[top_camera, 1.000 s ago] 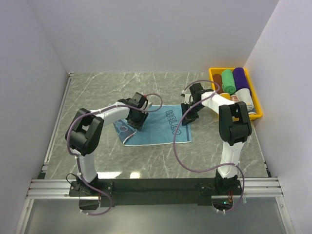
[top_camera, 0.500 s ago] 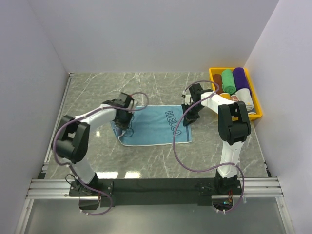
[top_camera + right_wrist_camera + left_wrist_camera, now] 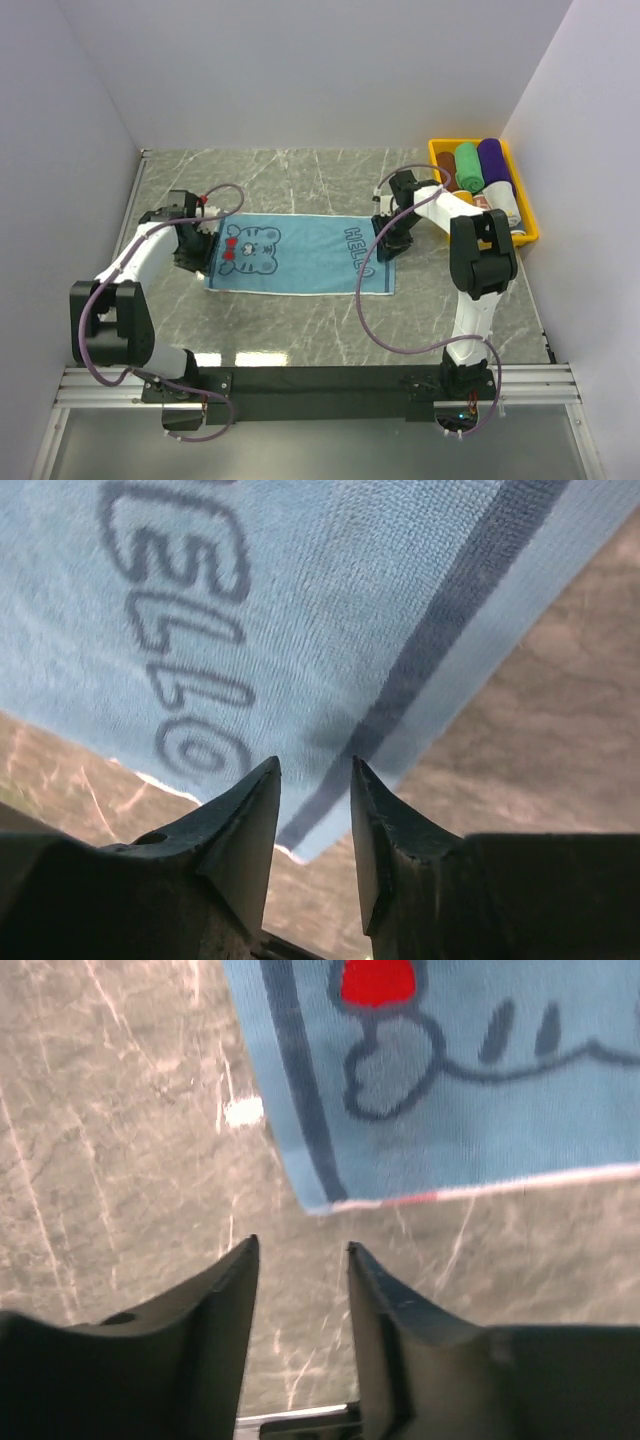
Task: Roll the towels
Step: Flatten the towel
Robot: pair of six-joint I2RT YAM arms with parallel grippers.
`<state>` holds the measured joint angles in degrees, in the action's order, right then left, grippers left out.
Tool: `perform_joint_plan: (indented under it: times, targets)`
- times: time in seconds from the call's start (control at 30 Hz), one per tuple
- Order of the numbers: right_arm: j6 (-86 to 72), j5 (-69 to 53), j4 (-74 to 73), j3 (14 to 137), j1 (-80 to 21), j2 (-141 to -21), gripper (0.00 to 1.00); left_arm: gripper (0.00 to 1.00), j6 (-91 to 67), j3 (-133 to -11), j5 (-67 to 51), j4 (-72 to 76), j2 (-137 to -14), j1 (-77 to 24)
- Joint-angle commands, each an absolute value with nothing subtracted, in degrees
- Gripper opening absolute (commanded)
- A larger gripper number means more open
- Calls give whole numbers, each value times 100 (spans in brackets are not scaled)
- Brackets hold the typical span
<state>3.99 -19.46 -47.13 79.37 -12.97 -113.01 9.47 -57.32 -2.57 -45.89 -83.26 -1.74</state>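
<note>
On the grey table (image 3: 300,180), between my two arms:

1. Blue towel (image 3: 300,262): one, spread flat in a single layer, not yet rolled. Cartoon animal print (image 3: 245,250) at its left end, lettering (image 3: 355,245) at its right end, and a dark stripe (image 3: 450,610) across each short end.
2. Left pincer (image 3: 300,1250): spread and holding nothing. It hangs just off the towel's left end, with bare table showing through the gap.
3. Right pincer (image 3: 313,770): spread and pinching nothing that I can see. It sits low over the towel's right end, above the stripe.
4. Yellow bin (image 3: 436,150): far right corner, well apart from the flat towel. It holds finished rolls (image 3: 468,165), among them brown, green and purple.
5. Hazard, thin edge: the cloth lies tight to the table. I judge a shallow pinch could miss it, and a deep one could scrape my fingertips on the surface.
6. Hazard, uneven roll: if only one corner is lifted or pushed, the roll will likely run crooked and come out as a cone.
7. Hazard, drag: soft cloth on a smooth top may slide or bunch rather than turn over.
8. Hazard, cable (image 3: 362,300): my right arm's loop hangs by the towel's right edge and could catch it.
</note>
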Motion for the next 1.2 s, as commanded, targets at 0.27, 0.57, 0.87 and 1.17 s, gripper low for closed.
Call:
perform_joint_plan:
  times: [0.27, 0.57, 0.87, 1.17]
  targets:
    - [1362, -2153, -5783, 7973, -1511, -10503, 35, 36, 1573, -6538, -1590, -4808, -8260, 220]
    - [1196, -1802, -5265, 7811, -1504, -10599, 32, 25, 1555, -7354, -2109, -4202, -9324, 211]
    - [1090, -1609, -5537, 10105, -659, -11680, 41, 31, 1433, -9359, -1907, -4069, -11082, 237]
    - [1011, -1634, -5458, 11029, -571, -12603, 46, 35, 1406, -10801, -2435, -4482, -12304, 510]
